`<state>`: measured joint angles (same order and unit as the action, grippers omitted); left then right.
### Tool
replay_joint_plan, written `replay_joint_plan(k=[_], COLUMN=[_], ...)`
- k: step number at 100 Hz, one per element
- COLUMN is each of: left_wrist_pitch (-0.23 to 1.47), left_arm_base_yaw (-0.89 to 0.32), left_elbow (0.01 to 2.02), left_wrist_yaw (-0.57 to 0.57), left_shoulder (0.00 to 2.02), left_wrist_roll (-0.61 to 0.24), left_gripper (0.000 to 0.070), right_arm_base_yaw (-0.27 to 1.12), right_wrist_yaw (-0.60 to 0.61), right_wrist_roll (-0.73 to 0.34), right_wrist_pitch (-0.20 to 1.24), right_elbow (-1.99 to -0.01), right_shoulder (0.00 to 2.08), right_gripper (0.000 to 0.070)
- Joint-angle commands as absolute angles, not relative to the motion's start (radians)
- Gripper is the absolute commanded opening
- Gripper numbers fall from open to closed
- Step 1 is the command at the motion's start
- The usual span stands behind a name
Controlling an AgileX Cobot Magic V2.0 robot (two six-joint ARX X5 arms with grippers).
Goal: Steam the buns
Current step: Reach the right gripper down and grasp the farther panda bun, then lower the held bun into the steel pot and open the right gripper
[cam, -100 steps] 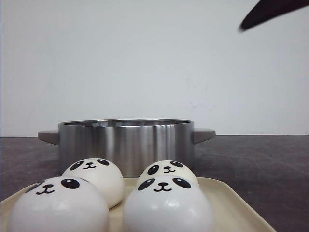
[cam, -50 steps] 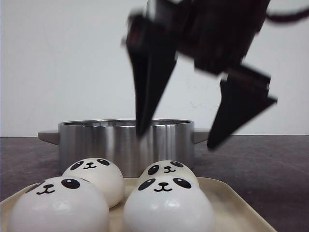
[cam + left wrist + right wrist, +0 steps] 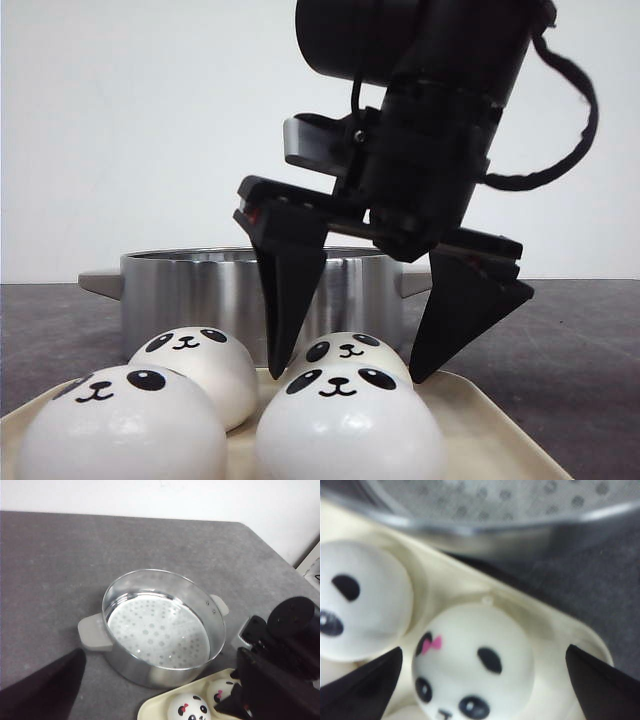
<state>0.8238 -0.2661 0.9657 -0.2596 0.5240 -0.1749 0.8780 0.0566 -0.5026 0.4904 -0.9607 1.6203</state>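
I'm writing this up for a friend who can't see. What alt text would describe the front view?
A black open gripper hangs with its two pointed fingers either side of the rear right of four white panda-faced buns on a cream tray. Behind the tray, a steel steamer pot with grey handles stands on a dark table before a white wall.

The right gripper (image 3: pixel 350 372) is spread wide around the rear right bun (image 3: pixel 347 356) on the cream tray (image 3: pixel 480 415), one finger (image 3: pixel 290 300) set in the narrow gap beside the rear left bun (image 3: pixel 197 368) and the other at the tray's open right side. The steel pot (image 3: pixel 260 295) stands just behind the tray, its mouth left uncovered and its perforated floor (image 3: pixel 157 632) bare. Open grey table (image 3: pixel 50 565) is seen beyond and to both sides of the pot.
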Motion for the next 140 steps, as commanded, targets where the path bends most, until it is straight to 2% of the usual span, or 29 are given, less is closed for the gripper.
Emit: replay_joint_plan(k=[1,8,13,26,38,61,84,99,108,140], left_wrist_pitch=[0.818,0.817,0.817,0.817,0.818,0.818,0.816,0.816,0.815,0.816], left_arm_base_yaw=[-0.27,-0.27,-0.27,-0.27,-0.27,-0.27,-0.27,-0.27,-0.276,-0.284], left_elbow=[0.979,0.979,0.979,0.979,0.979,0.979,0.979,0.979,0.979,0.979], left_wrist_yaw=[-0.255,-0.254,-0.254,-0.25,-0.239,-0.234,-0.232,-0.232,-0.231,-0.225], left_shoulder=[0.529,0.529,0.529,0.529,0.529,0.529,0.529,0.529,0.529,0.529], left_wrist_roll=[-0.165,-0.165,-0.165,-0.165,-0.165,-0.165,-0.165,-0.165,-0.166,-0.165], left_gripper=[0.0593,0.0593,0.0593,0.0592,0.0592,0.0592,0.0592,0.0592,0.0592,0.0592], right_arm_base_yaw=[0.877,0.868,0.863,0.855,0.855,0.869,0.955,0.981,0.948,0.734], right_wrist_yaw=[0.059,0.059,0.061,0.086,0.107,0.101,0.103,0.018,-0.035,-0.015], right_wrist_roll=[-0.513,-0.516,-0.517,-0.522,-0.523,-0.503,-0.478,-0.434,-0.382,-0.306], right_wrist_pitch=[0.487,0.488,0.49,0.504,0.51,0.542,0.638,0.641,0.623,0.539], right_elbow=[-0.978,-0.978,-0.978,-0.978,-0.978,-1.035,-1.215,-1.361,-1.428,-1.521], right_shoulder=[1.654,1.667,1.673,1.674,1.673,1.633,1.494,1.462,1.478,1.663], right_gripper=[0.0662,0.0653,0.0589,0.0328,0.0,0.0,0.0,0.0,0.0,0.0])
